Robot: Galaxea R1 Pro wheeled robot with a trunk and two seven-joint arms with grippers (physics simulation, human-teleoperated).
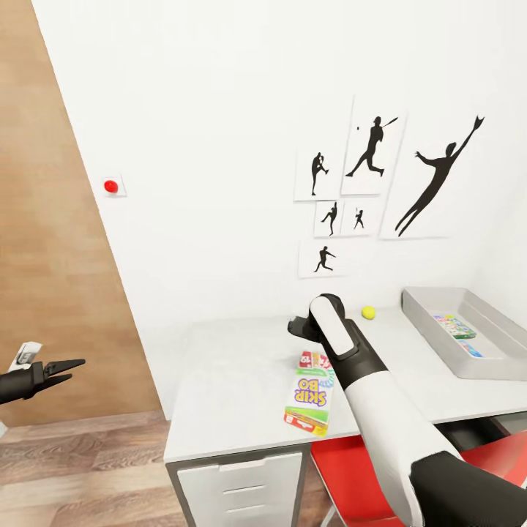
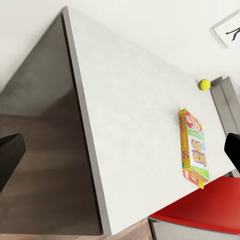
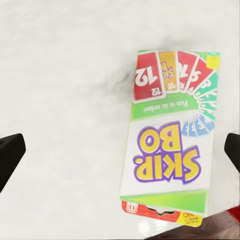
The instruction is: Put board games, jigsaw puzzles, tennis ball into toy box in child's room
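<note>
The right hand [image 3: 120, 150], fingers apart, hovers over a board game [image 1: 311, 395] lying near the table [image 1: 219, 380] edge; the tennis ball [image 1: 368, 312] waits beside the toy box [image 1: 424, 322], which apparently already holds flat toys. The left hand [image 1: 69, 369] hangs open, empty.

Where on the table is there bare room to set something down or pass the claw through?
The table is bare from its left edge to the Skip-Bo box. A smaller bare strip lies between the ball and that box. The right end is crowded: the toy box sits there, with the right arm over the middle.
</note>
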